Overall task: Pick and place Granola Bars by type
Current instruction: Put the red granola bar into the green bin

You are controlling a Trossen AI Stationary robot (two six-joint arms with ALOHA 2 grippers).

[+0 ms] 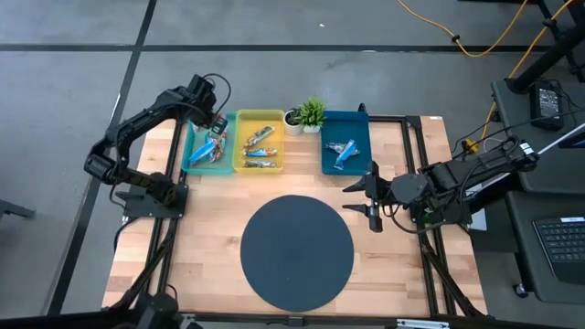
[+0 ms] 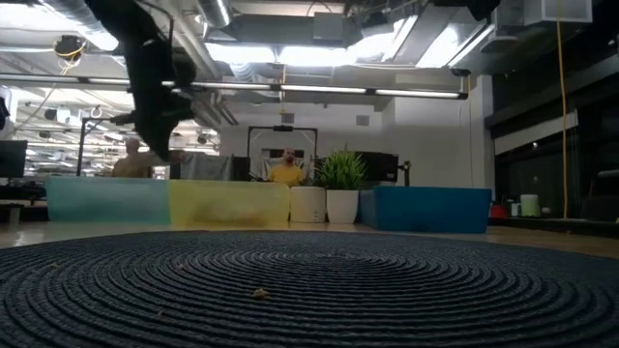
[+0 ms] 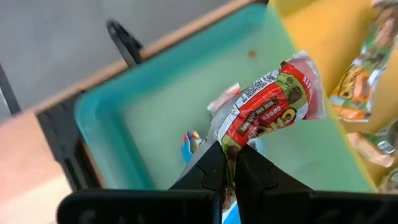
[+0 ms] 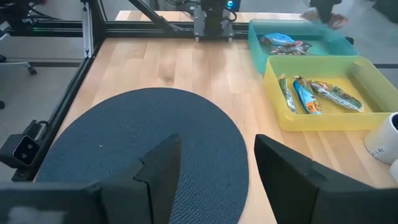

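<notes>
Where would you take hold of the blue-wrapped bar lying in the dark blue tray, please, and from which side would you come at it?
Probably across its narrow middle, from straight above. The blue-wrapped bar lies flat and slanted in the dark blue tray, whose walls block a sideways approach. The fingers should close across its slim width, turned to match the slant. The open right gripper, hovering over the table nearby, is the closer one.

In the left wrist view, the red bar (image 3: 268, 106) has its lower end hidden between the left pincer (image 3: 229, 163) fingers. The yellow tray (image 3: 336, 37) is cut off at 2 o'clock. Bars in the blue tray (image 1: 345, 131) are too small to read.
</notes>
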